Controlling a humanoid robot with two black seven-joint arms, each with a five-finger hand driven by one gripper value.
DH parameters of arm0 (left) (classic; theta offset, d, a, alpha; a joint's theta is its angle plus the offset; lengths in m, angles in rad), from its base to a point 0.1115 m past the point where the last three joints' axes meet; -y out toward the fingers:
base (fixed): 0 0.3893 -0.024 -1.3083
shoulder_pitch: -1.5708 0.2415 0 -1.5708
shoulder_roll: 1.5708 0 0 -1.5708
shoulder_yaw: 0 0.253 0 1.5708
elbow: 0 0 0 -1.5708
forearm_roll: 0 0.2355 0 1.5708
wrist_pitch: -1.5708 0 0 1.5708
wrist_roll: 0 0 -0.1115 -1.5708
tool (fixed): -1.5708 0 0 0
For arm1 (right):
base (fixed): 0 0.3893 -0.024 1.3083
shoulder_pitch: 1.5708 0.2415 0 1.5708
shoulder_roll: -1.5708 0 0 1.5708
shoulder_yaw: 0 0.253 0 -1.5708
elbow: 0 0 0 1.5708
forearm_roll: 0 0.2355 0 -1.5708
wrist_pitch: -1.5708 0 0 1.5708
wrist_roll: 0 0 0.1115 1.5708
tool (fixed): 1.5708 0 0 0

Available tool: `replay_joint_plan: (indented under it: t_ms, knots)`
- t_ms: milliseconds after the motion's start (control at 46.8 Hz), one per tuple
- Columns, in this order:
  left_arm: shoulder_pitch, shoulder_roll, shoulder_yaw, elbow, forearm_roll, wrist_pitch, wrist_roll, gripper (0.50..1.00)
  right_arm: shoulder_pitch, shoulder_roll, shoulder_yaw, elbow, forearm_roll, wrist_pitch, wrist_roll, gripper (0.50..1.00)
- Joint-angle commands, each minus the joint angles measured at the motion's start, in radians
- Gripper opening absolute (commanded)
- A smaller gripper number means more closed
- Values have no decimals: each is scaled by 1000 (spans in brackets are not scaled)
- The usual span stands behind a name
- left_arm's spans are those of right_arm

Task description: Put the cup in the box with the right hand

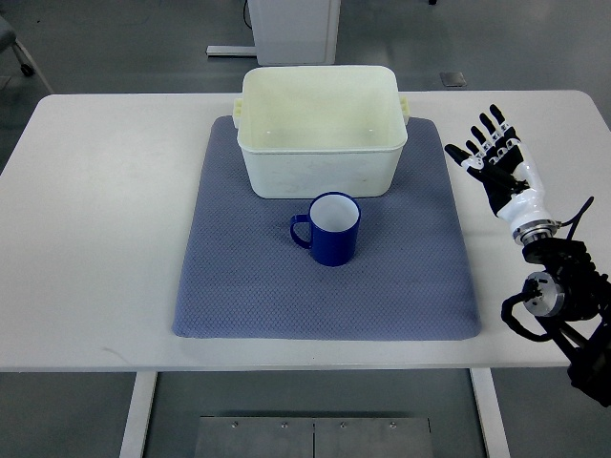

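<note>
Nearest the camera, a grey metal plate (301,437) with small screws shows below the front edge of the white rectangular worktop (95,239), between two white legs. On the worktop lies a blue-grey textured square mat (239,286), its near edge close to the worktop's front edge. Task cup: a dark blue glossy mug with a white inside (332,229), upright, mouth up, standing on the mat about mid-way, handle pointing to picture left. Looks empty inside. Just behind it, on the far half of the mat, sits a cream plastic rectangular box (323,129) with small side lugs, open top, nothing seen inside; the mug is just in front of the box's near wall, not touching as far as can be told. Right robot hand (489,153), black with white segments, is off the mat over the bare worktop at picture right, fingers spread apart and pointing away from the camera, holding nothing, well apart from the mug. Its white wrist and black arm with cables (558,286) run in from the lower right edge. Grey floor (115,48) and a white cabinet base (291,29) show beyond the worktop.
</note>
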Motion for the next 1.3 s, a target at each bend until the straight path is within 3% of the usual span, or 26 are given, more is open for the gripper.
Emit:
replay_joint_plan:
  t_ms: [0,1282]
  knots:
    - [2,0,0,0,0,0,0,1000,1,0,-18,1,0,0,3,1000]
    - [5,0,0,1,0,-3,0,1000,39,0,-15,-13,2,0,12,1000]
